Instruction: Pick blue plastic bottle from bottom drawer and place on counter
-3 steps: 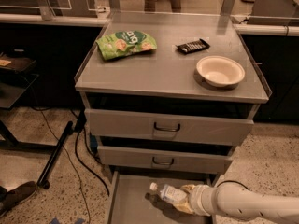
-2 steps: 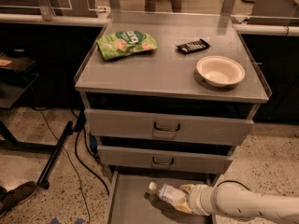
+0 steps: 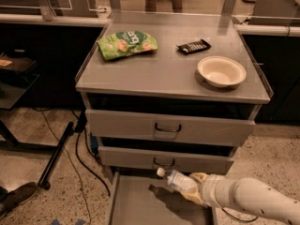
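The blue plastic bottle (image 3: 179,181), clear with a white cap and pale label, is held tilted, cap to the upper left, above the open bottom drawer (image 3: 140,205). My gripper (image 3: 193,187) is shut on the bottle's lower end, at the end of the white arm that comes in from the lower right. The bottle's shadow lies on the drawer floor under it. The counter (image 3: 164,71) is the grey steel top of the cabinet, above the two closed drawers with dark loop handles.
On the counter lie a green snack bag (image 3: 127,43), a dark wrapped bar (image 3: 193,46) and a white bowl (image 3: 221,71). A black pole and cables (image 3: 58,151) lie on the speckled floor to the cabinet's left.
The bottle has risen off the drawer floor in my gripper, and its cap now sits up near the front of the middle drawer.
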`<act>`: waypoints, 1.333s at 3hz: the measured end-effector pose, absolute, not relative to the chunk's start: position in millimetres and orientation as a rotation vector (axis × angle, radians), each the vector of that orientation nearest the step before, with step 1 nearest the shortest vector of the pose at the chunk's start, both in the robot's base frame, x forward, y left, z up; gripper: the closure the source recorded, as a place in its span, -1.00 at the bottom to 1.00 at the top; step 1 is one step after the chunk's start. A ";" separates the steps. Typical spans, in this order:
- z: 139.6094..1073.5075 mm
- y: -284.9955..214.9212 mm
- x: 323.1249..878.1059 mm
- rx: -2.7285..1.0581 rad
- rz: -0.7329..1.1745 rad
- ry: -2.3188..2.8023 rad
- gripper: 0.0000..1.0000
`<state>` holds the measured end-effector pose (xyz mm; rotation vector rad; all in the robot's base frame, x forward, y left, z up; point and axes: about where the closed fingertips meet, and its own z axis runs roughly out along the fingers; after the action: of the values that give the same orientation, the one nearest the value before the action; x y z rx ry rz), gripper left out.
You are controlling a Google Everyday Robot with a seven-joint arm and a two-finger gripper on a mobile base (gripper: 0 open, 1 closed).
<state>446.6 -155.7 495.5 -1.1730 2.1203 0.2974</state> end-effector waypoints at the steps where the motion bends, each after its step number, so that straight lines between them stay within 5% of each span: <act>1: 537.9 -171.2 442.7 -1.168 0.225 2.097 1.00; 4: 648.2 -177.3 433.8 -1.178 0.112 1.984 1.00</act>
<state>433.8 -177.3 648.2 -1.1776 1.9839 0.1115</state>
